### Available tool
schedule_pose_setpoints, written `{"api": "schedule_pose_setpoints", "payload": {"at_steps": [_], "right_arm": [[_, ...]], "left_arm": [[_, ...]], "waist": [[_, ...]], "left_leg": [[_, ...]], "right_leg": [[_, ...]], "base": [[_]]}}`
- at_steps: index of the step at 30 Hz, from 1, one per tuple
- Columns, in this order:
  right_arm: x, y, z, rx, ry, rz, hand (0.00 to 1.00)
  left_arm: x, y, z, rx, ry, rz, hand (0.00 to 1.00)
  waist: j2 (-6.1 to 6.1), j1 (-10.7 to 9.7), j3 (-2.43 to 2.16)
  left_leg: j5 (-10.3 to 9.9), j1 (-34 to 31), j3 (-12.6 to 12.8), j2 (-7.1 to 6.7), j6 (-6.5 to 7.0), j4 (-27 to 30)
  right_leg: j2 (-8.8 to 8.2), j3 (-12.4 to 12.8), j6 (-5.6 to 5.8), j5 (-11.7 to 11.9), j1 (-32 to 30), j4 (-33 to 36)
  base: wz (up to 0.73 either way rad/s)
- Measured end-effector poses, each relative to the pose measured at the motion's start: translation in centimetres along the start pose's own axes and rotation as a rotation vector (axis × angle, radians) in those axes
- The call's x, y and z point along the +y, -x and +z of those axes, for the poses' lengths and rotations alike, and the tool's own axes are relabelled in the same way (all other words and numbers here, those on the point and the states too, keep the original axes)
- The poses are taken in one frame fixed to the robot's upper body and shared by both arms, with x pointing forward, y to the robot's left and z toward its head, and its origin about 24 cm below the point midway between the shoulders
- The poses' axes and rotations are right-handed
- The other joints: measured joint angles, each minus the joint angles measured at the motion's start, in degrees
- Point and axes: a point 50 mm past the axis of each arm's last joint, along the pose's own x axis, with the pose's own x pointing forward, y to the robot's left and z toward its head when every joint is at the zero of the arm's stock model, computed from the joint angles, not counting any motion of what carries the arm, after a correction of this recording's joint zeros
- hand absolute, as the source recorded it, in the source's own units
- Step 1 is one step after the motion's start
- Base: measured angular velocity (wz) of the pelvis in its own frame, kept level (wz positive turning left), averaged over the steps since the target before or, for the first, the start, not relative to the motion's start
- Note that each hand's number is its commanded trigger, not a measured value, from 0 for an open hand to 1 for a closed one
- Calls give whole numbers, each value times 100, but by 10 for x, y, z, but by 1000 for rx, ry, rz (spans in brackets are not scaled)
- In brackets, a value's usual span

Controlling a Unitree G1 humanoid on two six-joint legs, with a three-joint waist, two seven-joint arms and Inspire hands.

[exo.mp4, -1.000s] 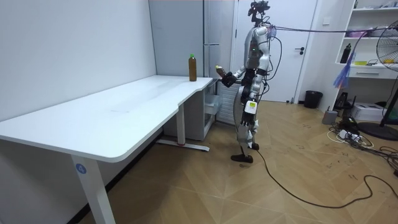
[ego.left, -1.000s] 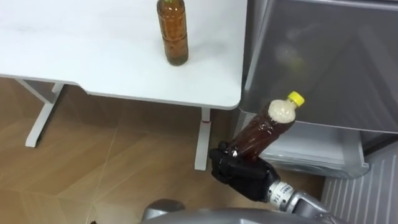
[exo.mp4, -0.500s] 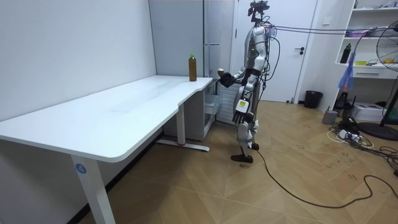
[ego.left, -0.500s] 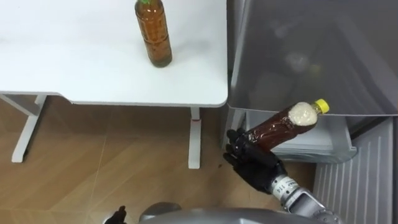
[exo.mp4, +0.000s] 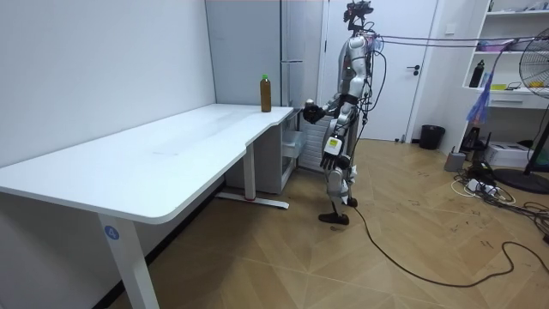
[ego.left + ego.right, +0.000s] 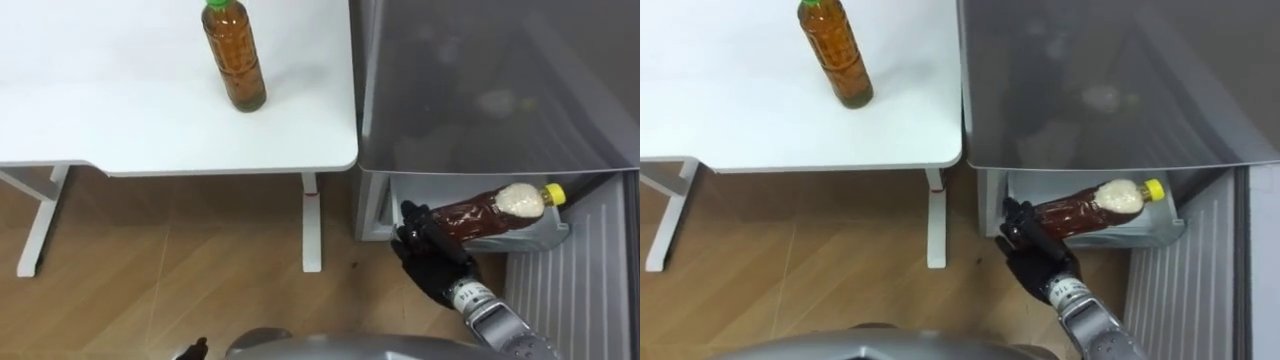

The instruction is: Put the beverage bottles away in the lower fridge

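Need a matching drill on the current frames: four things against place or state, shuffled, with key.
Things:
1. green-capped bottle
2. yellow-capped bottle
3. right hand
4. fridge drawer

Place or state:
A. fingers curled round a bottle's lower end
B. white, open, beneath the tilted bottle
C. upright on the white table
D. held tilted, cap toward the view's right

Pairs: 1-C, 2-D, 3-A, 4-B
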Motion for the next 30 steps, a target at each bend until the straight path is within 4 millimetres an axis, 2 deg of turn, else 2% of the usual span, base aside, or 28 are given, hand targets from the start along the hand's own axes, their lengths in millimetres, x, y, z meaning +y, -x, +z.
{"api": "schedule_pose_setpoints", "payload": {"at_steps": [5, 16, 26, 30], "right_arm": [[-4, 1, 10, -75, -83, -53, 100], [-6, 1, 24, -174, -169, -87, 100], [-11, -5, 41, -233, -211, -131, 100], [-8, -12, 47, -245, -246, -133, 100]], "left_arm": [[1, 0, -1, -1, 17, -1, 0], [4, 0, -1, -17, 26, -7, 0], [5, 1, -6, -6, -4, -16, 0], [7, 0, -3, -13, 5, -13, 0]], "waist": [[19, 6, 32], [42, 27, 33], [37, 10, 25], [41, -17, -10]], "left_leg": [[-2, -2, 8, 5, -1, -8], [-1, -9, -19, -19, 0, 6], [-1, -63, -87, -36, 0, 57], [13, -313, -152, -40, 14, 107]], "right_leg": [[0, 1, 0, 0, -12, 1], [-8, 5, 10, -8, 3, -47], [-1, -40, 14, -11, 38, -123], [6, -108, 6, 1, -155, -106]], "base": [[0], [0], [4], [9]]}}
